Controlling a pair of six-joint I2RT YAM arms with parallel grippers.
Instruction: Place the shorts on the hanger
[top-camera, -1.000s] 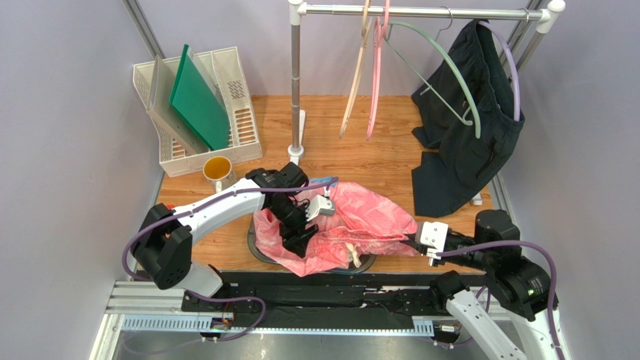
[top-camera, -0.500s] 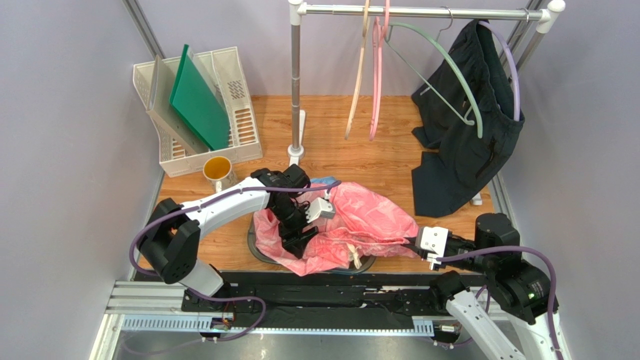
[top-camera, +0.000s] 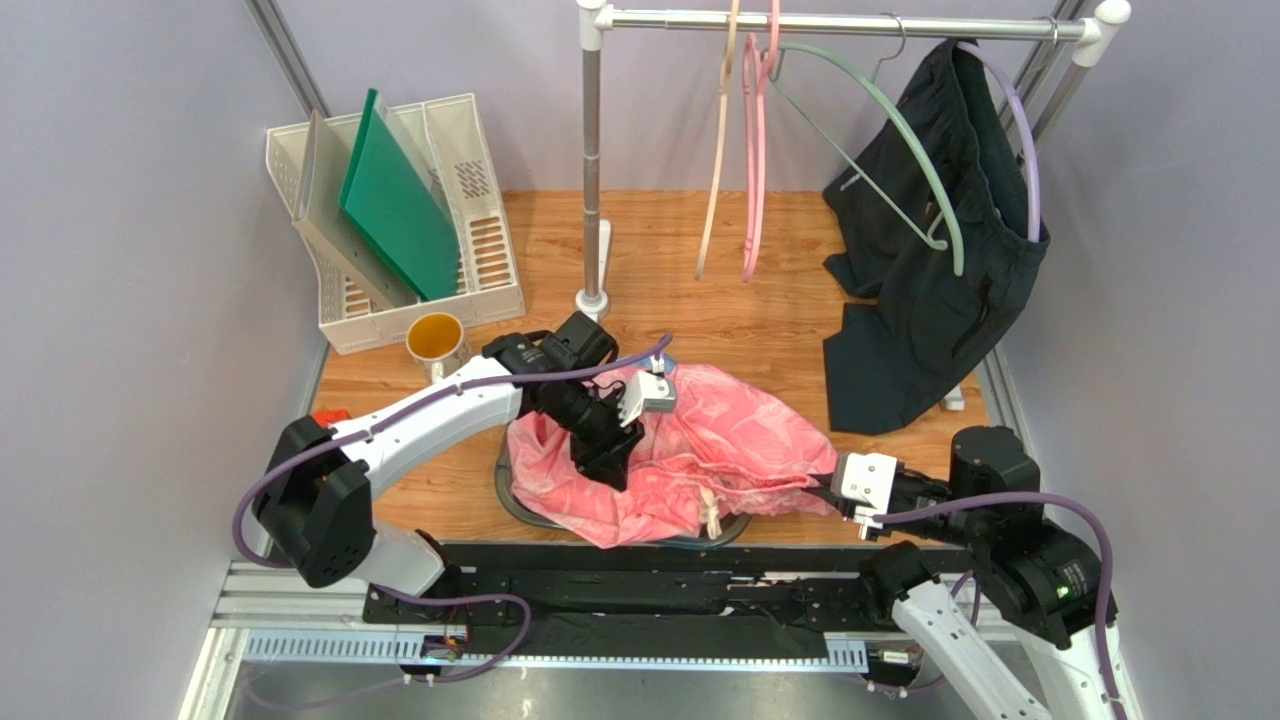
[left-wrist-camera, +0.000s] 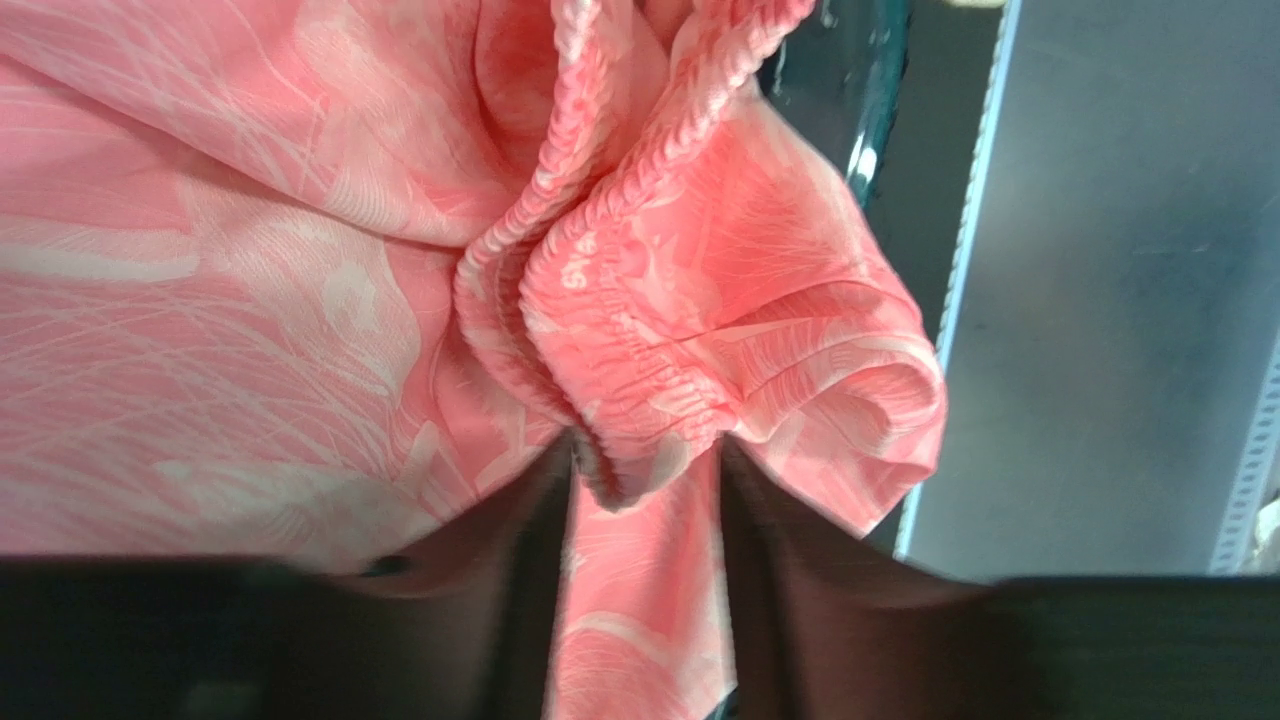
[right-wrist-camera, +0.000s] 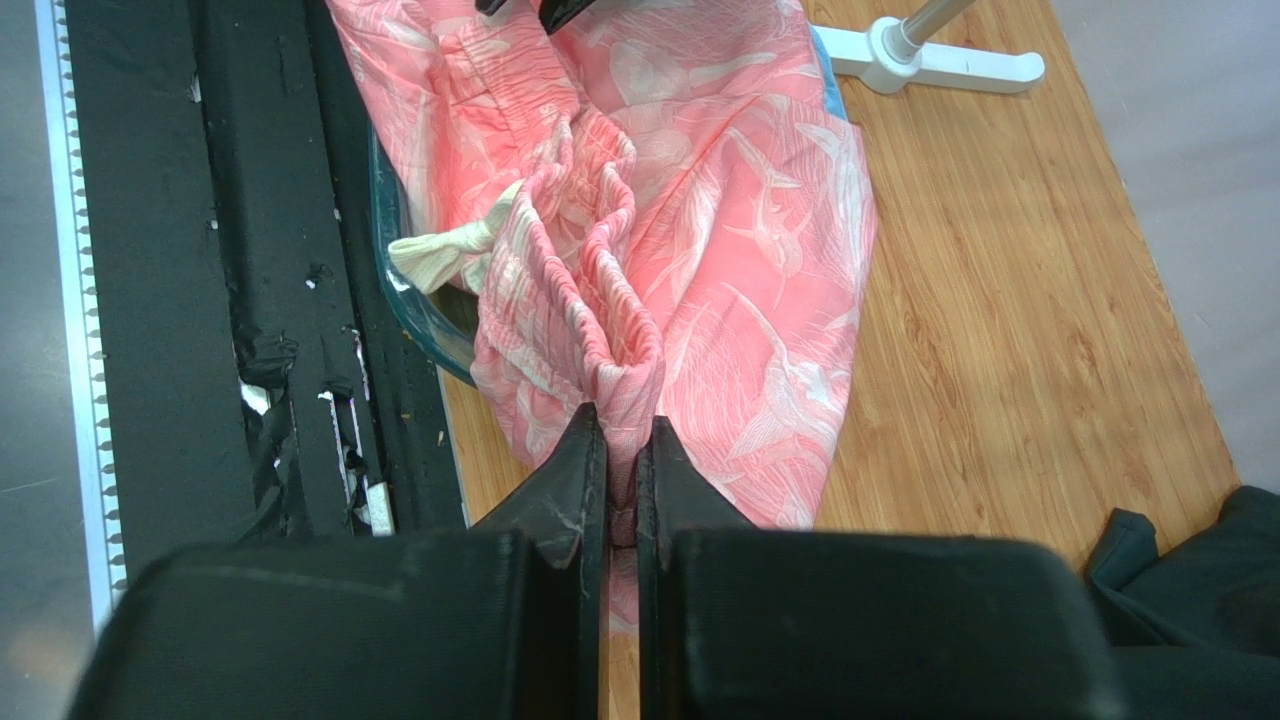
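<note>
Shorts (top-camera: 721, 443) lie heaped at lower centre of the top view. Left gripper (left-wrist-camera: 646, 465): jaws part-closed, gathered waistband bunched between them. Right gripper (right-wrist-camera: 621, 435): jaws almost together, pinching a waistband fold. Hanger (top-camera: 917, 150) hangs on the rail (top-camera: 842, 23), upper right

Bare tabletop (top-camera: 751, 323) lies open at twelve o'clock from the shorts (top-camera: 736, 443), under the dangling beige and pink hangers (top-camera: 756, 180). The rack pole (top-camera: 591, 165) stands at eleven, cup (top-camera: 436, 339) and file tray (top-camera: 489, 240) at ten, dark garments (top-camera: 932, 285) hang at two.
</note>
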